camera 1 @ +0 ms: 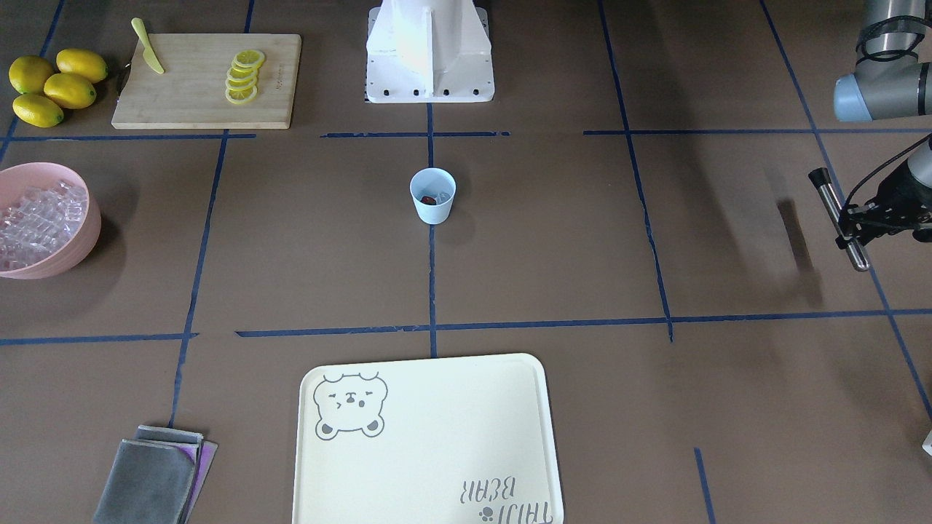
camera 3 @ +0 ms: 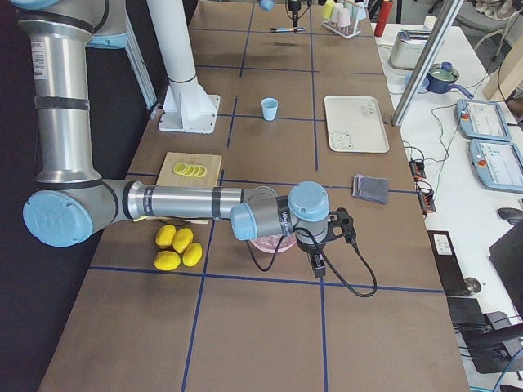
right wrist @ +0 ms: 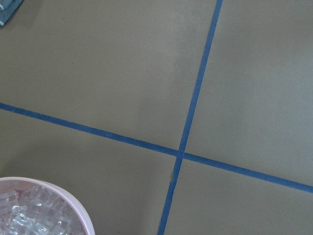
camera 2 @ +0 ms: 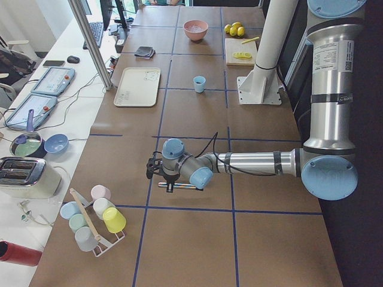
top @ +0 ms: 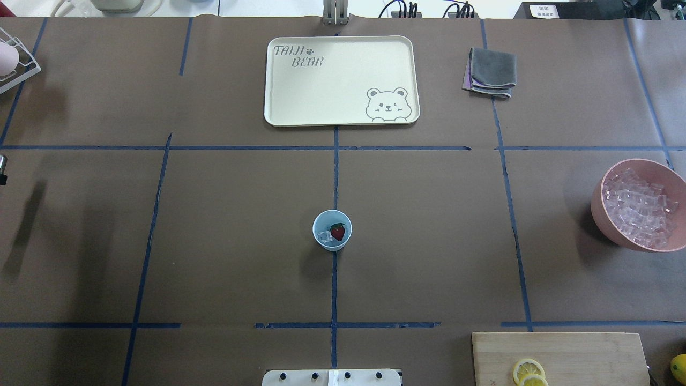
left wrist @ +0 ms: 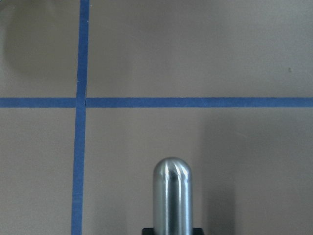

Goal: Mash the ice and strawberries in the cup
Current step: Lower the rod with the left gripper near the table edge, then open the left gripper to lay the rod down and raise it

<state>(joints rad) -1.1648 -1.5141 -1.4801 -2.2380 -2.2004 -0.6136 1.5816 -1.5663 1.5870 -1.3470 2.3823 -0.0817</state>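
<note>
Pale-blue plastic cup [top: 332, 230], likely light and tippy, sits mid bench [top: 429, 241] holding hard, slippery ice [top: 324, 236] and a soft strawberry [top: 337, 231], best steadied by its wall; left gripper [camera 1: 848, 225] clamps steel muddler [camera 1: 830, 200] well left; right gripper [camera 3: 317, 263] opening cannot be told.

Table [top: 214, 241] (blue-taped) bears cup [camera 1: 432, 211], tray [top: 321, 86], bowl [top: 600, 210], board [top: 579, 354].

cup [camera 1: 432, 211] open-topped, tray [camera 1: 437, 451], pink bowl [camera 1: 81, 240], cutting board [camera 1: 189, 94] well apart
</note>
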